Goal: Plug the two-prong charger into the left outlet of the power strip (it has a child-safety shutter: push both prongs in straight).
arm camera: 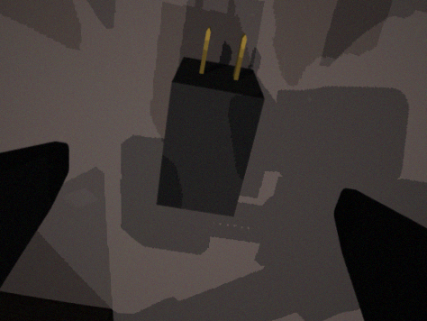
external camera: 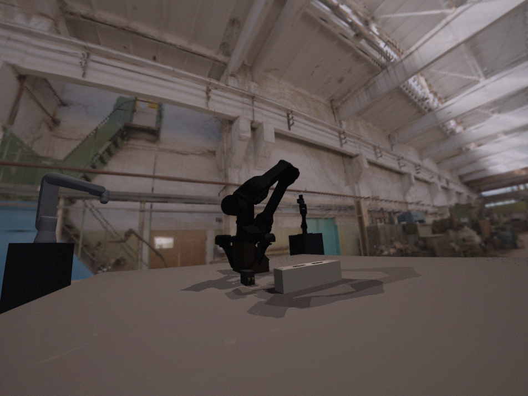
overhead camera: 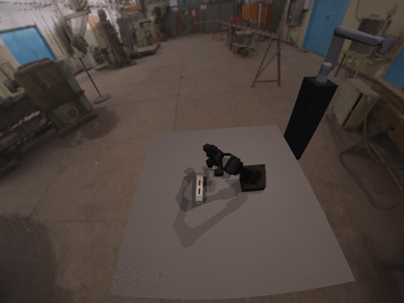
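Small black box-shaped two-prong charger (arm camera: 209, 140) with brass prongs, lying on the grey counter (arm camera: 68, 90) between and below the spread, empty fingers of the black end effector (arm camera: 203, 234); white rectangular power strip (external camera: 306, 275) just beside.

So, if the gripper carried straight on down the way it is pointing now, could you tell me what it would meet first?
Most likely the charger: the open gripper points down at it, with a finger on either side. How much gap remains is unclear.
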### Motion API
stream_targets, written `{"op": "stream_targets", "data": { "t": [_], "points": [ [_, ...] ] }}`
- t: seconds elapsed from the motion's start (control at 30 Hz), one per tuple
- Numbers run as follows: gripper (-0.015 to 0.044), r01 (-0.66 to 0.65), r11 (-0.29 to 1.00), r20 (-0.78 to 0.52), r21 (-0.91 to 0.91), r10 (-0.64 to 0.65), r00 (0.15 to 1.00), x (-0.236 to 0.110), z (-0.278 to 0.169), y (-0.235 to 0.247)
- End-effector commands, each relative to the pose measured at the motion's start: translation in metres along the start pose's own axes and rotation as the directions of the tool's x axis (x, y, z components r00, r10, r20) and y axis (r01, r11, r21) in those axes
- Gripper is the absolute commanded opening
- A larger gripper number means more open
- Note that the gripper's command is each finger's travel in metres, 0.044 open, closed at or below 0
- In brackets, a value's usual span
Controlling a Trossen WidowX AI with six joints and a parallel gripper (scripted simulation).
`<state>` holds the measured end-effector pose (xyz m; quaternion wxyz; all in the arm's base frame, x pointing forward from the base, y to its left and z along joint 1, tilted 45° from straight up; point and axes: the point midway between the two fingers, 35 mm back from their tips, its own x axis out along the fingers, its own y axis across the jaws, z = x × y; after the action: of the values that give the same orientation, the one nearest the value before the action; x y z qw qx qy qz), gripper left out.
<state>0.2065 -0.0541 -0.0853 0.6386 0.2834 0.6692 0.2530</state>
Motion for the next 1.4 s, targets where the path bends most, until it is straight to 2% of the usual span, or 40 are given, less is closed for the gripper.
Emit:
{"op": "stream_targets", "data": {
  "t": [0.0, 0.83, 1.23, 1.37],
  "points": [
    [0.044, -0.004, 1.0, -0.001, 0.007, 0.004, 1.0, 0.008, 0.0, 0.0],
    [0.044, -0.007, 1.0, -0.001, 0.006, 0.007, 1.0, 0.045, 0.002, 0.002],
    [0.0125, -0.004, 1.0, -0.002, -0.001, 0.004, 1.0, 0.041, 0.002, 0.001],
    [0.0098, -0.004, 1.0, -0.002, -0.001, 0.004, 1.0, 0.041, 0.002, 0.001]
  ]
}}
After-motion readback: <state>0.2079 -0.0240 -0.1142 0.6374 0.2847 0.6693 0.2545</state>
